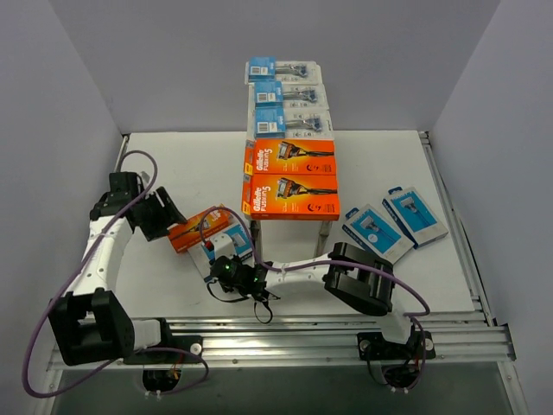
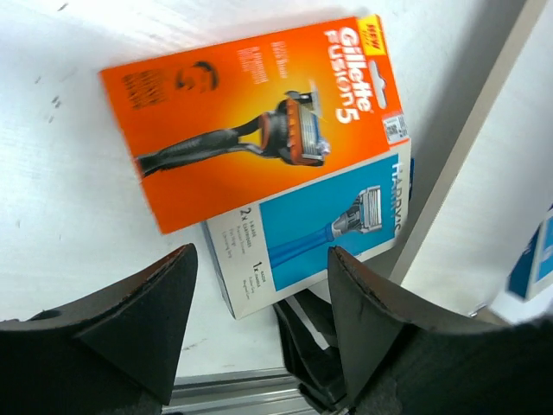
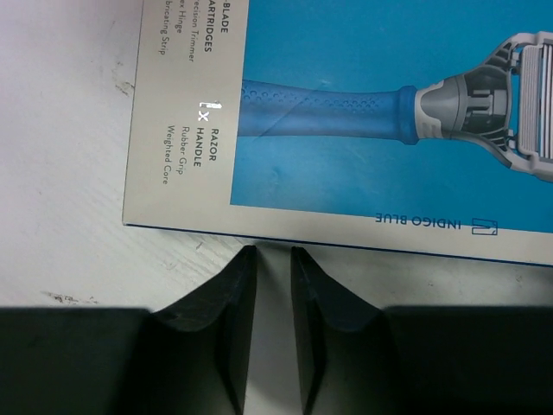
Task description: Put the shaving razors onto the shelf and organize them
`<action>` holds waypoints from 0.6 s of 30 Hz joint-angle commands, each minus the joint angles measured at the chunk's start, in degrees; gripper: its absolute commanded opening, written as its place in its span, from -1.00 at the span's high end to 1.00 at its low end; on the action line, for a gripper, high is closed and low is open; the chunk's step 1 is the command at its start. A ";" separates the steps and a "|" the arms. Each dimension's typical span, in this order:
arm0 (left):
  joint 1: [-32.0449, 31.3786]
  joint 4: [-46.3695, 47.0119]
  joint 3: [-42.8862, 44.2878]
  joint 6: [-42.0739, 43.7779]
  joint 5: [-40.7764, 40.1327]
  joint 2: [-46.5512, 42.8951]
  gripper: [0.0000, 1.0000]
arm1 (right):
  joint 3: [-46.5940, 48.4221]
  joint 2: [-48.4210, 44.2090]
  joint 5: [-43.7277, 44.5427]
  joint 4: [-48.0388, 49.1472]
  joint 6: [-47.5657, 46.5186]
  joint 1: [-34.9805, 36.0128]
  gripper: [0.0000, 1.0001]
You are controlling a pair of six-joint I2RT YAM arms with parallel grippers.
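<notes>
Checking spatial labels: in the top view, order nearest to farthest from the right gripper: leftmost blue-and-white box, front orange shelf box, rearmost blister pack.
1. Blue-and-white box, just beyond the right gripper.
2. Front orange box, near end of shelf.
3. Rearmost blister pack, shelf's far end.

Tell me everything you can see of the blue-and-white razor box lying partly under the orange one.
The blue-and-white box is a flat cardboard pack, closed, with a white margin of small print and a blue panel picturing a blue-handled razor. It lies face up on the white table. The orange box rests askew on it, covering one long side. The right gripper, jaws barely apart, points at its free long edge; contact cannot be told.
</notes>
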 commanded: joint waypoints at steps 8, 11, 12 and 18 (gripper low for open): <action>8.00 7.53 -13.30 -21.89 6.84 -12.85 -0.86 | -0.77 -3.44 2.41 -2.31 0.26 0.90 0.42; 9.49 8.85 -16.29 -25.24 6.84 -14.79 -0.91 | -1.38 -3.96 2.59 -2.48 0.26 1.07 0.38; 10.02 9.72 -17.17 -25.95 6.92 -15.92 -0.92 | -1.65 -4.14 2.50 -2.40 0.26 1.16 0.37; 12.58 12.45 -22.18 -30.61 6.13 -18.92 -0.94 | -2.97 -5.46 2.33 -2.31 0.26 1.16 0.30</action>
